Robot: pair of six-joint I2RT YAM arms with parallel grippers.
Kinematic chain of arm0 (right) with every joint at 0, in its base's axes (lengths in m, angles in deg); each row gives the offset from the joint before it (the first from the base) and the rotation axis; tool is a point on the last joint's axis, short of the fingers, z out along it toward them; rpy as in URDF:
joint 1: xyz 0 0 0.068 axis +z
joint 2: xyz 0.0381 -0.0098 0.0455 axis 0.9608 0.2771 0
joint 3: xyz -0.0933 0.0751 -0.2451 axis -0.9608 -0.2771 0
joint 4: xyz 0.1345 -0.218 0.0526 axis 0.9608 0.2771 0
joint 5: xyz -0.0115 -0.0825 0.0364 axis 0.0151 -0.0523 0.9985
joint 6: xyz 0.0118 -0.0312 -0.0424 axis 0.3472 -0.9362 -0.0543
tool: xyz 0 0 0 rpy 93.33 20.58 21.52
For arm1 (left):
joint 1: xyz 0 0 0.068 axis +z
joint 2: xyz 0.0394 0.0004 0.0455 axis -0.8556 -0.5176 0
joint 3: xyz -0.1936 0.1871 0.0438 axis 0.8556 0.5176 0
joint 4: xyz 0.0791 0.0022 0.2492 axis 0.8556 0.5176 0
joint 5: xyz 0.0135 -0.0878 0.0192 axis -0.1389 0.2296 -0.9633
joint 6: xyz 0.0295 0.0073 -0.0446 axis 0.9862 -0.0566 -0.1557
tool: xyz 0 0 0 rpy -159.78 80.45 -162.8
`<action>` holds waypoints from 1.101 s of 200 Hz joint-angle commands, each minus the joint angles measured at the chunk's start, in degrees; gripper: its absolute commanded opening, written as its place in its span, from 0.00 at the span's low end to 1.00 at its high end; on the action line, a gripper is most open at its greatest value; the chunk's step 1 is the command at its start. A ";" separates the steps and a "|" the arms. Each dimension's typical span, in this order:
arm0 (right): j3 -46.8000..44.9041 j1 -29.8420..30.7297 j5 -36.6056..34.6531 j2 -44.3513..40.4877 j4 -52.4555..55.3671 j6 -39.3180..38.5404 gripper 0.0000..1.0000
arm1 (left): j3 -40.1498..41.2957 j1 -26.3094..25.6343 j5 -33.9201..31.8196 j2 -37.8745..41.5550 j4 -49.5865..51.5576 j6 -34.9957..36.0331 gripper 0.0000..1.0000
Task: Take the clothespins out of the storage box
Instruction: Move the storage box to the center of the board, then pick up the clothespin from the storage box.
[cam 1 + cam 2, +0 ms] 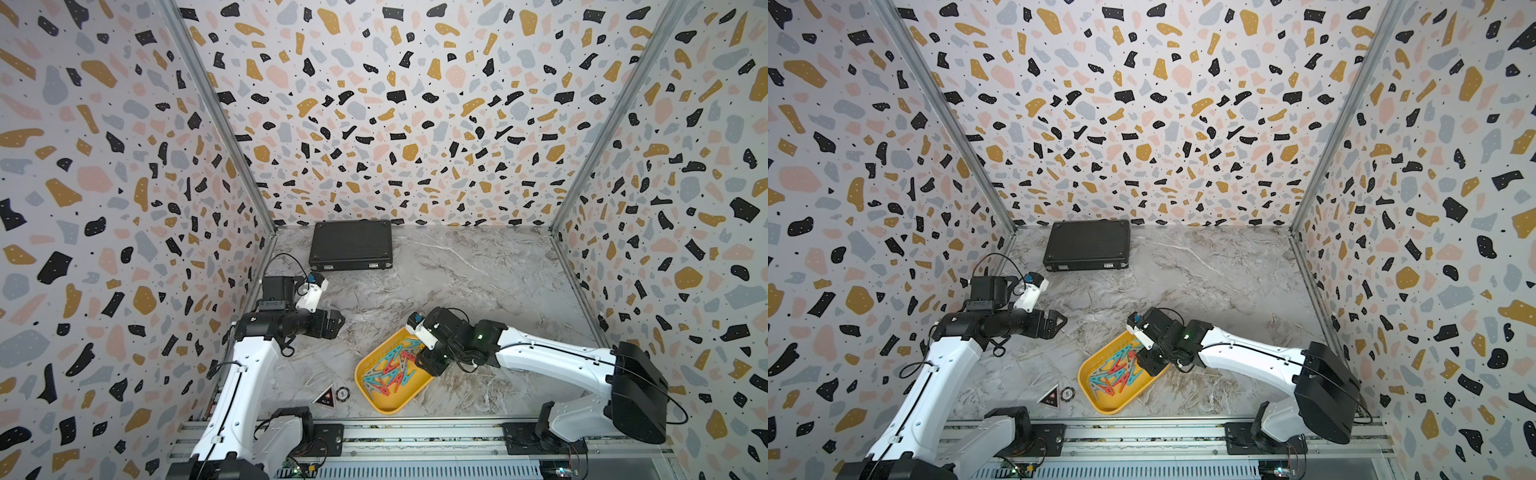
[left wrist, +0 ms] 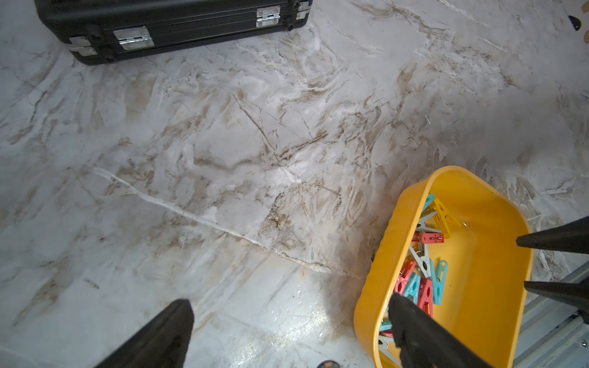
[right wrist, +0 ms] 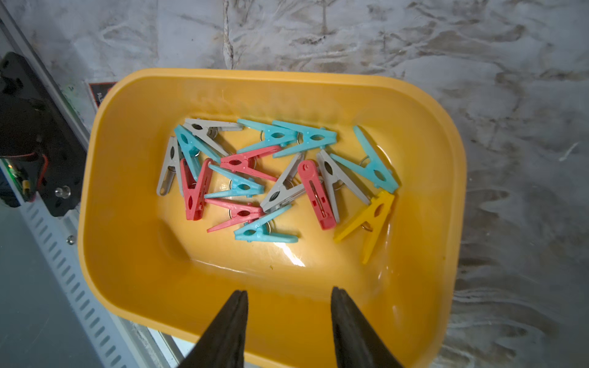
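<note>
The small plastic spring clothespins (image 3: pixel 242 164), teal, red, grey and one yellow, are lying in a loose tangle on the floor of the shallow yellow plastic storage box (image 3: pixel 134 261), which is sitting on the grey marbled counter (image 1: pixel 478 270). The right hand (image 3: pixel 288 290) is hovering over one wall of the box, its fingers standing parted with nothing between them. The left hand (image 2: pixel 288 307) is hanging beside the box, spread wide and empty. A flat black latched case (image 1: pixel 351 245) is lying well beyond the box, against the back wall.
</note>
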 commanded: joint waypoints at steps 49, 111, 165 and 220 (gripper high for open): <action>8.42 2.80 -5.47 11.87 1.12 -1.99 0.47 | 0.64 -0.17 -1.21 -0.38 -1.56 0.03 1.00; 11.73 2.81 -8.17 17.24 0.85 -1.74 0.46 | 0.55 -0.17 -0.84 -0.67 -1.56 0.23 1.00; 13.17 2.81 -12.14 19.78 0.70 -1.53 0.43 | 0.52 -0.17 -0.52 -0.34 -1.48 0.28 1.00; 13.34 2.85 -13.63 21.49 0.22 -1.10 0.25 | 0.61 -0.17 0.12 0.01 -1.46 0.46 1.00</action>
